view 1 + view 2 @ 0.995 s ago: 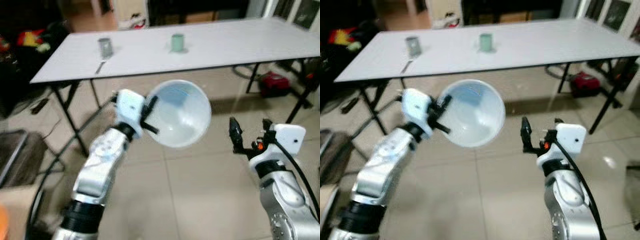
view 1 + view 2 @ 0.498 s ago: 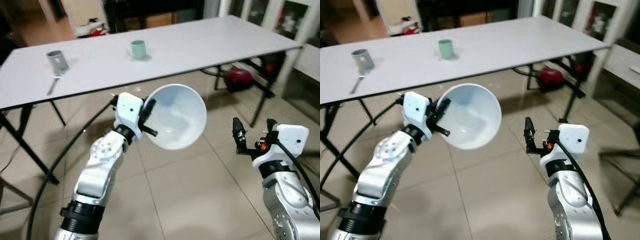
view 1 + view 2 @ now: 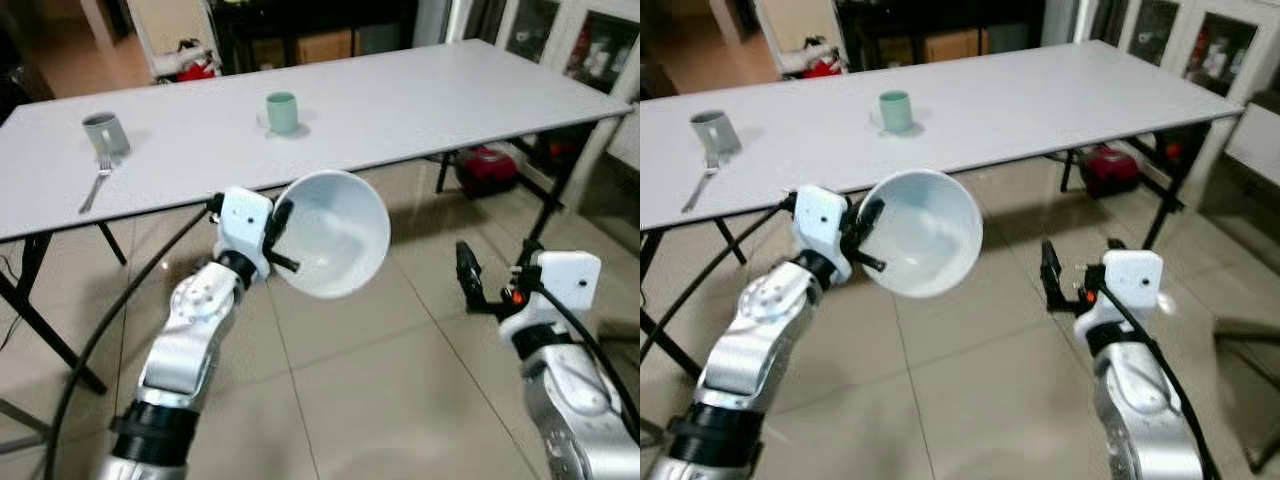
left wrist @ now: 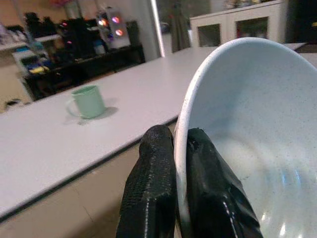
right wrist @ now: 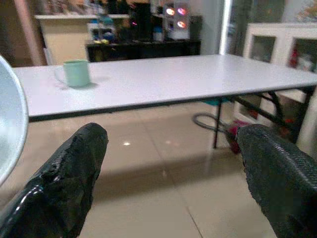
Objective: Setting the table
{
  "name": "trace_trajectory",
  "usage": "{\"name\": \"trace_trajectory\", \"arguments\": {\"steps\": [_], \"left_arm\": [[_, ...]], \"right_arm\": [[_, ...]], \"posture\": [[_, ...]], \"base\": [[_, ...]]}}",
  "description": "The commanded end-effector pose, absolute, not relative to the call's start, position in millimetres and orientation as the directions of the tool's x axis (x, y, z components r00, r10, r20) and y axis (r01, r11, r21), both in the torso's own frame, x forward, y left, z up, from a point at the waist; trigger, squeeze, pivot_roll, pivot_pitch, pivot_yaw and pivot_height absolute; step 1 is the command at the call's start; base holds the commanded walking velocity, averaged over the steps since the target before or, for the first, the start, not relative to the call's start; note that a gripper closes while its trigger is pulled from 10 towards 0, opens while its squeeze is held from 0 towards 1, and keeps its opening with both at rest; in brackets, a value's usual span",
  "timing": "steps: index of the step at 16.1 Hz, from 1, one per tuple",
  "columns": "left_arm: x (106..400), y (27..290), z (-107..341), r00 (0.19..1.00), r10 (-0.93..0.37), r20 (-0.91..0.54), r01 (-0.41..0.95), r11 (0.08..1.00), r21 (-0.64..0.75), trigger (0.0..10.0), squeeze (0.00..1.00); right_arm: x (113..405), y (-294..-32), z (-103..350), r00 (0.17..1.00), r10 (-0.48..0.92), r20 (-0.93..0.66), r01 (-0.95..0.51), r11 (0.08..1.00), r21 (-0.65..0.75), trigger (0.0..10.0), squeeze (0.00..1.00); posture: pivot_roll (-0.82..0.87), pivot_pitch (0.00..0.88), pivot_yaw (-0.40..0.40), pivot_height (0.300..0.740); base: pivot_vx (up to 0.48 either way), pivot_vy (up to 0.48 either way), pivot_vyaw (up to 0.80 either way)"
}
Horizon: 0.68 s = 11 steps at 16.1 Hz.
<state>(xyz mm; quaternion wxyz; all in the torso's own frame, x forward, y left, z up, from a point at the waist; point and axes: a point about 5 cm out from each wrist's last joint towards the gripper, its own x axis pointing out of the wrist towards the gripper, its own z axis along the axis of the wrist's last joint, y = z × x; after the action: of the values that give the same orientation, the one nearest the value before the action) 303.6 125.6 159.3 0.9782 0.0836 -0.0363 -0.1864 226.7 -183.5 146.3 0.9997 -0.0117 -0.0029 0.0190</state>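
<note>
One white bowl (image 3: 335, 232) held up mid-frame, short of the long white table (image 3: 400, 100).
Left gripper (image 4: 171, 163) pinches its rim, one finger each side; right gripper (image 3: 495, 278), lower right, spread wide and empty.

Long white rectangular table (image 3: 420, 90) on black folding legs, standing on a beige tiled floor (image 3: 350, 400). On its top: pale green ceramic mug (image 3: 282, 111) near the middle; grey mug (image 3: 103, 132) toward the left end, silver fork (image 3: 94, 186) just beside it.
</note>
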Motion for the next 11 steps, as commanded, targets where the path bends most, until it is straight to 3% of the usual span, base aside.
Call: {"name": "trace_trajectory", "arguments": {"steps": [1,6,11], "left_arm": [[304.8,144.4,161.2,0.944,-0.325,0.056,0.306,0.927,0.215,10.0,0.0],[286.8,169.5,126.0,0.955,-0.295,-0.028,0.291,0.916,0.277,10.0,0.0],[279.9,169.0,131.3,0.956,-0.293,0.006,0.278,0.913,0.298,10.0,0.0]], "right_arm": [[225.1,-176.6,138.5,0.995,0.099,-0.023,-0.099,0.995,-0.017,10.0,0.0],[215.3,-189.3,106.5,0.99,0.089,-0.114,-0.098,0.992,-0.078,10.0,0.0],[224.1,-186.8,111.0,0.989,0.124,-0.081,-0.128,0.99,-0.052,10.0,0.0]], "posture": [[-0.1,0.0,0.043,0.74],[-0.08,0.0,0.015,0.74],[-0.06,0.0,-0.032,0.74]], "base": [[0.428,0.0,0.0],[0.407,0.0,0.0],[0.399,0.0,-0.09]]}}
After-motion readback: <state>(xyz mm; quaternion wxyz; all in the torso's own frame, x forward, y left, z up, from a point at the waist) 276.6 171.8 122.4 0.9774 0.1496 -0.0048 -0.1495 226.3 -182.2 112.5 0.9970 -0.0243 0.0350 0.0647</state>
